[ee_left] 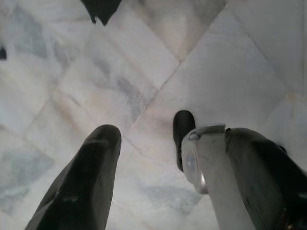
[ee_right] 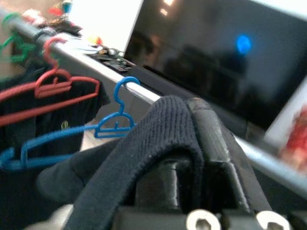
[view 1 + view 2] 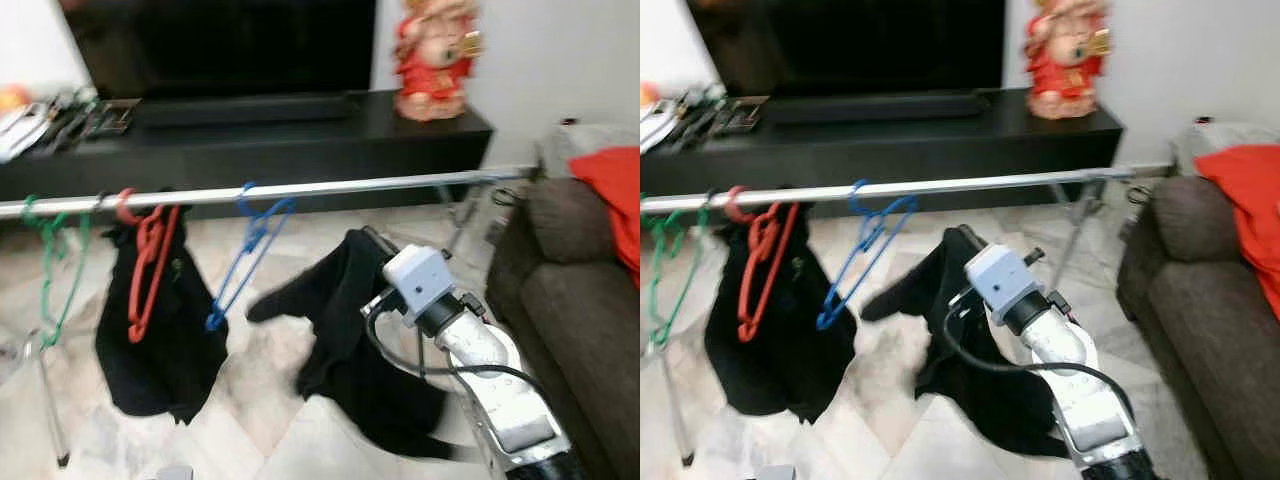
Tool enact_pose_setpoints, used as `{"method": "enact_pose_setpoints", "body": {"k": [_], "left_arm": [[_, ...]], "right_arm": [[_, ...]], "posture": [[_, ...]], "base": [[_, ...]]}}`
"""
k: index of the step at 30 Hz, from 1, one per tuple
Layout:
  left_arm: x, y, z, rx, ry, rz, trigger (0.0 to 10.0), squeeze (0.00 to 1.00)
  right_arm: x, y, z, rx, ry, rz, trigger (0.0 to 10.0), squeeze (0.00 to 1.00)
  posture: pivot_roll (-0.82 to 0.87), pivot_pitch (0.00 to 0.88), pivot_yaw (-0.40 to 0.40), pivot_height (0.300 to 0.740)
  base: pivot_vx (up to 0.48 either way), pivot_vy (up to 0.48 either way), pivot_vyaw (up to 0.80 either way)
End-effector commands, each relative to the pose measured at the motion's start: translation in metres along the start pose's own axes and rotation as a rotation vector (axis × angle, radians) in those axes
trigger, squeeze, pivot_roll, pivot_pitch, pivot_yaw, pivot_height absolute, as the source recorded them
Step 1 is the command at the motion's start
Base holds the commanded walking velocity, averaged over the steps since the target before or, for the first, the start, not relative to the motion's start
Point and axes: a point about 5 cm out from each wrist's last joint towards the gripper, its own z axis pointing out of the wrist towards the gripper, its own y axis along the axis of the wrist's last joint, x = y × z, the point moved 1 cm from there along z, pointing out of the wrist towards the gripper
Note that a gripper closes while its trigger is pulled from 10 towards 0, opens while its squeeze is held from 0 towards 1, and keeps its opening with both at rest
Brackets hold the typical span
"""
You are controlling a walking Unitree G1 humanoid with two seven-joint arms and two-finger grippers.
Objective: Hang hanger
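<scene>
My right gripper (image 2: 192, 124) clenched on dark ribbed knit garment (image 3: 350, 340), mid-frame, below silver metal rail (image 3: 330, 187). No hanger visible in it; can't tell if one hides inside. Thin blue plastic hanger (image 3: 245, 250) hangs bare on rail, red plastic hanger (image 3: 148, 265) hangs bare in front of black shirt (image 3: 160, 340), green hanger (image 3: 50, 265) far left. Hanging not done. Left gripper (image 1: 144, 143) released, idle over pale marble floor (image 1: 72, 72).

Right arm (image 3: 480, 350) raised forward, jaws clamped (on cloth), left gripper (image 1: 144, 139) jaws parted
</scene>
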Motion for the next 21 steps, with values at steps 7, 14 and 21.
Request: {"method": "enact_pose_setpoints", "body": {"k": [7, 14, 21], "left_arm": [[0.007, -0.006, -0.002, 0.023, 0.016, 0.005, 10.0, 0.00], [0.011, -0.008, -0.003, 0.026, 0.022, 0.014, 10.0, 0.00], [0.019, 0.002, -0.003, -0.049, 0.070, -0.053, 10.0, 0.00]], "right_arm": [[-0.027, -0.067, -0.039, 0.238, -0.235, 0.208, 10.0, 0.00], [-0.014, -0.117, -0.065, 0.414, -0.302, 0.324, 10.0, 0.00], [0.010, -0.167, -0.089, 0.635, -0.382, 0.487, 10.0, 0.00]], "posture": [[-0.14, 0.134, 0.016, 0.740], [-0.12, 0.124, 0.026, 0.740], [-0.10, 0.101, 0.034, 0.740]], "base": [[0.000, 0.000, 0.00], [0.000, 0.000, 0.00], [0.000, 0.000, 0.00]]}}
